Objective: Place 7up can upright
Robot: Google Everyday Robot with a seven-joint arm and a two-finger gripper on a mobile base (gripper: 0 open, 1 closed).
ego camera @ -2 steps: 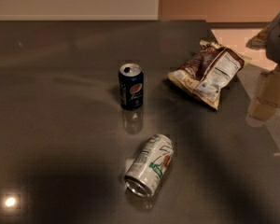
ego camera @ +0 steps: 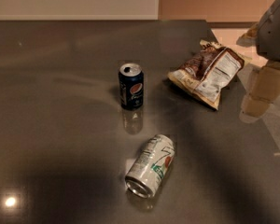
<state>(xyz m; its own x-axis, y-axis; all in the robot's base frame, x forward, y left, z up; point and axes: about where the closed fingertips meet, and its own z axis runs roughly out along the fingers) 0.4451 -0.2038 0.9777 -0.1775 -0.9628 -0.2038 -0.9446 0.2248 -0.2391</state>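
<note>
**Q:** Where is the claw, and what is it doing?

**A:** The claw [ego camera: 257,101] hangs at the far right of the picture, about level with the right edge of a dark, glossy worktop [ego camera: 56,125]. It is tan and sits below a pale grey arm [ego camera: 276,27] that comes in from the top right corner. The claw is wide open. It holds nothing and touches none of the things on the worktop.

**Q:** Where is the 7up can?

**A:** The 7up can [ego camera: 150,165] lies on its side on the worktop, well apart from the claw, to its left and nearer the viewer. It is silver-white with green lettering and a small red dot. It lies at a slant: one round end faces the viewer at lower left, and the other end points up and to the right.

**Q:** What else is there?

**A:** A dark blue Pepsi can [ego camera: 131,86] stands upright, farther left of the claw than the 7up can and slightly farther from the viewer than the claw. It is apart from the 7up can, and its reflection shows in the worktop between them. A crumpled snack bag [ego camera: 206,73], brown and white, lies flat just left of the claw and is the nearest thing to it, though the two are not touching.
</note>
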